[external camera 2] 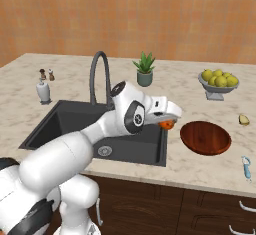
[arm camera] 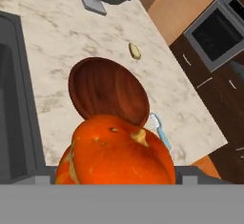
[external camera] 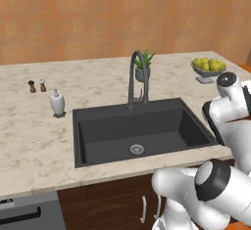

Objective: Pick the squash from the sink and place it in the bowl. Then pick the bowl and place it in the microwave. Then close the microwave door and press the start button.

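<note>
Left base view: sink basin is bare apart from its drain, arm bent at the right edge, grey fruit dish behind it on the counter. Right base view: gripper holds the squash above the counter between the sink's right rim and the bowl. Hand view: squash clamped between the jaws, close up, with the bowl just beyond it, empty.

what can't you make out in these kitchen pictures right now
- Gripper fingertips: the squash covers them in the hand view; the hand's white body hides them in the right base view.
- Bowl near rim: behind the squash, hand view.
- Small pale thing on the counter: too small to identify.
</note>
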Controlling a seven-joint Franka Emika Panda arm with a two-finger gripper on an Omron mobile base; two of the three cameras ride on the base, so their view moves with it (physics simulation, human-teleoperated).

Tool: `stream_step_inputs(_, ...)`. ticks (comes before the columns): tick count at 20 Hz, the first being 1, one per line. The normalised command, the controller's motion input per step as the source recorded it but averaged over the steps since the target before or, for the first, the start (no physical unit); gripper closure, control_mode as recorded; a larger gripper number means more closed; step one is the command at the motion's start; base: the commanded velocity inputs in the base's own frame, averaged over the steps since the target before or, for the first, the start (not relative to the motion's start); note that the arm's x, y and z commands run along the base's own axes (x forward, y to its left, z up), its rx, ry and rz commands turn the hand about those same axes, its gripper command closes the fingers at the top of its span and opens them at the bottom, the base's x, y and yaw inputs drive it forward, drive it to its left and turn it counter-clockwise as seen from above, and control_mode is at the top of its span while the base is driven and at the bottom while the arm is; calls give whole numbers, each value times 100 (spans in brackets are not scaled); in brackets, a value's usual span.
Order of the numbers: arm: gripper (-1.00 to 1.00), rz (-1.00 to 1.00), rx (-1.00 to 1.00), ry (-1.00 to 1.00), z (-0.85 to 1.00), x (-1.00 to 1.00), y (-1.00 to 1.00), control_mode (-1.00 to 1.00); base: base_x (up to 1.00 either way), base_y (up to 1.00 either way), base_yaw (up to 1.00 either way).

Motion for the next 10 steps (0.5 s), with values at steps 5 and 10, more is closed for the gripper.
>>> stream_step_inputs(5,100,0,6,-9,-4,25,-48,-100,0,0,0)
stream_step_inputs(10,100,0,10,-1,-19,60,-34,-100,0,0,0)
